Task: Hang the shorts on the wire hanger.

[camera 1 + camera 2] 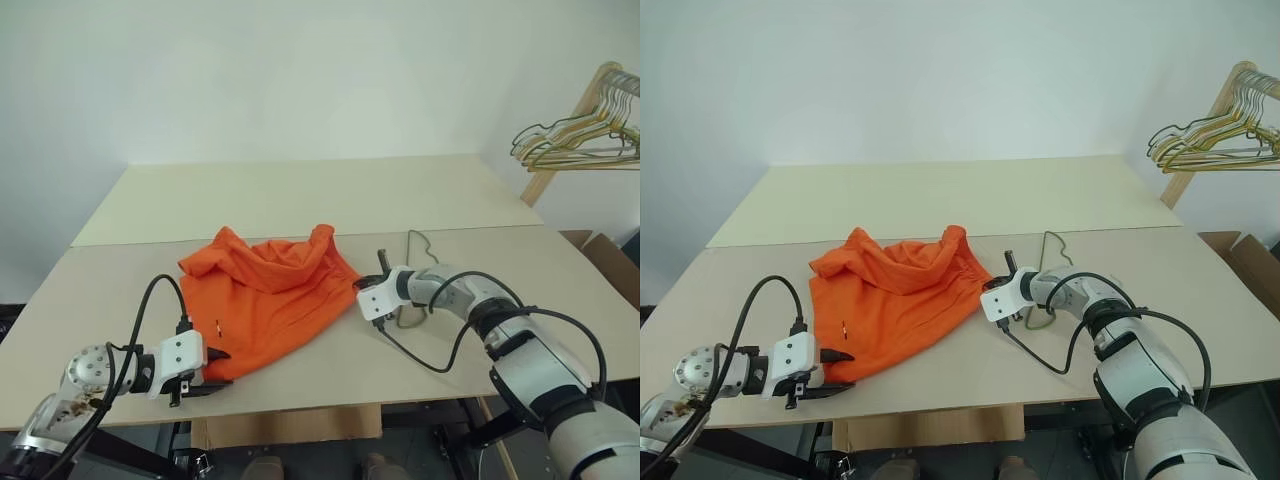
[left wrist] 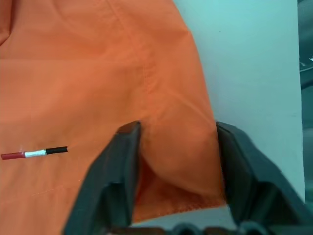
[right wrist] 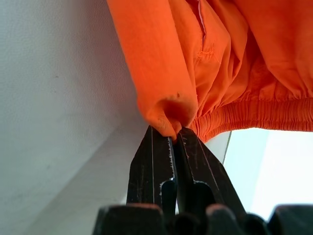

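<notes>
Right end effector [image 3: 173, 134] pinching shorts [image 3: 215, 58]

The shorts [image 1: 268, 298] are bright orange, with a small red, white and black mark [image 2: 34, 153]; the table [image 1: 300, 195] is pale beige.

1. The shorts [image 1: 268, 296] lie on the bench [image 1: 520, 270], near its front edge and left of centre.
2. The left gripper [image 1: 212, 368] sits at the shorts' front left corner, jaws astride the hem.
3. The right gripper [image 3: 173, 139] meets the shorts' right edge.
4. The hanger [image 1: 418, 250] lies on the bench right of the shorts, just behind the right gripper.
5. A bunch of hangers [image 1: 580, 140] hangs beyond the bench's far right corner.
</notes>
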Action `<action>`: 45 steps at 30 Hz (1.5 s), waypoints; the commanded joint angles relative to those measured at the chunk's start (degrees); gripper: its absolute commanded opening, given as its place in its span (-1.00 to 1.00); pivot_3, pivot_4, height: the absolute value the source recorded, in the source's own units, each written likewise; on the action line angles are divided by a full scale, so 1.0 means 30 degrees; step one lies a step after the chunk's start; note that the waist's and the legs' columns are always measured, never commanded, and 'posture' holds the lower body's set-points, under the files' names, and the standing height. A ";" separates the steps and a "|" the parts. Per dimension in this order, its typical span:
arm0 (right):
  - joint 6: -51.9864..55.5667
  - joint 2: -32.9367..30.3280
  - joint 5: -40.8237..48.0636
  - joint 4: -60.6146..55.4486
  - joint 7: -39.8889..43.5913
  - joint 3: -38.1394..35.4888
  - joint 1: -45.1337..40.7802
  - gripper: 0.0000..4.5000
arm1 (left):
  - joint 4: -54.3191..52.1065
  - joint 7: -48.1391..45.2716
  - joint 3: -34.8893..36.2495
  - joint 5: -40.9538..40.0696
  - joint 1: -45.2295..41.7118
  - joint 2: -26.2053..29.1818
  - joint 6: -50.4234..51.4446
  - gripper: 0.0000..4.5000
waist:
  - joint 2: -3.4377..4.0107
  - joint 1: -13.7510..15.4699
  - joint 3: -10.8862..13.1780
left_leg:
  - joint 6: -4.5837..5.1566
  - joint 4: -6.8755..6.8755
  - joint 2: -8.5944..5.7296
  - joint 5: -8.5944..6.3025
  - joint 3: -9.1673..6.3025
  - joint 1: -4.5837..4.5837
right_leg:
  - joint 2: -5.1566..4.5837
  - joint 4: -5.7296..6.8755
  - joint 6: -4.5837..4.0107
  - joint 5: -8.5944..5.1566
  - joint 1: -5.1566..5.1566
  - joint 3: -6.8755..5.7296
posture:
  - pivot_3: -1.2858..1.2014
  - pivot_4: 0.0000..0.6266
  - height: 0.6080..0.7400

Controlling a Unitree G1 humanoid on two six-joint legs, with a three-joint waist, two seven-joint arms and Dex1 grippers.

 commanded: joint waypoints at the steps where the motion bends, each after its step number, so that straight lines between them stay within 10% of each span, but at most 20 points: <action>1: 0.0022 -0.0071 0.0428 -0.0522 -0.0073 -0.0353 -0.0520 -1.00 | 0.0533 0.0461 -0.0127 0.0843 0.0091 0.0365 -0.0270 -0.52 | 0.0004 0.0002 -0.0003 | 0.0009 -0.0003 0.0001 0.0005 0.0000 0.0001 | 0.0002 0.0000 -0.0003 0.0002 0.0000 0.0000 | 0.18 -1.00 1.00; 5: -0.0004 -0.0095 0.0502 -0.0653 0.0052 -0.0367 -0.0379 -1.00 | 0.0766 0.0940 -0.0191 0.1394 0.0086 0.0424 -0.0582 -0.99 | 0.0009 -0.0004 -0.0006 | 0.0020 -0.0012 0.0004 0.0012 0.0001 0.0004 | 0.0008 0.0001 -0.0013 0.0008 -0.0005 0.0003 | 0.18 -1.00 1.00; 16: 0.2320 -0.4776 0.7743 -1.2151 1.0169 -0.1953 0.5421 -1.00 | -0.1691 0.0437 0.3320 -0.0596 0.2776 0.2550 -0.0639 -0.99 | 0.0010 0.0057 -0.0008 | 0.0055 -0.0019 0.0012 -0.0010 -0.0020 -0.0073 | -0.0014 -0.0042 0.0012 -0.0008 -0.0038 -0.0016 | 0.17 -1.00 1.00; 26: 0.9705 -0.6407 1.1668 -2.1655 1.3680 -0.3483 0.9396 -1.00 | -0.1761 0.0539 0.3671 -0.0353 0.1942 0.2732 -0.1024 -0.99 | 0.0002 0.0177 -0.0006 | 0.0083 0.0026 0.0006 0.0012 -0.0007 -0.0033 | -0.0013 -0.0042 0.0142 -0.0086 0.0009 -0.0031 | 0.16 -1.00 1.00; 33: 1.5913 -0.2022 0.9818 -1.6105 0.8309 -0.5600 0.1887 -1.00 | 0.2521 0.6875 0.0836 0.3039 -1.1290 -0.2154 0.1330 -0.99 | -0.0015 0.0771 0.0008 | 0.0012 0.0026 0.0024 0.0181 -0.0040 -0.0077 | 0.0099 -0.0035 -0.0036 0.0155 -0.0037 -0.0032 | 0.17 -1.00 1.00; 37: 1.3535 -0.0368 0.5899 -0.9499 -0.3569 -0.6376 -0.3917 -1.00 | 0.7540 1.7556 0.0572 0.8407 -1.8983 -0.3737 -0.0953 -0.99 | -0.0027 0.0869 -0.0002 | -0.0084 -0.0064 0.0042 0.0200 -0.0088 -0.0135 | 0.0143 -0.0070 -0.0085 0.0216 -0.0121 -0.0029 | 0.16 -1.00 1.00; 41: 1.1896 0.0112 0.6040 -0.7436 -0.9172 -0.8262 -0.5823 -1.00 | 0.8248 2.1421 0.2308 0.8130 -2.1937 -0.3702 -0.2485 -0.99 | -0.0108 0.0823 -0.0086 | -0.0381 -0.0245 0.0005 0.0306 -0.0081 -0.0492 | 0.0044 -0.0034 -0.0084 0.0219 -0.0534 -0.0019 | 0.15 -1.00 1.00; 45: 1.1036 -0.0506 0.6162 -0.8817 -0.8379 -0.8254 -0.4050 -1.00 | 0.6617 2.0074 0.3285 0.6565 -2.0421 -0.2494 -0.3884 -0.99 | -0.0127 0.0549 -0.0180 | -0.0598 -0.0346 -0.0074 0.0357 -0.0048 -0.0554 | -0.0071 -0.0031 -0.0067 0.0209 -0.0684 -0.0069 | 0.15 -1.00 1.00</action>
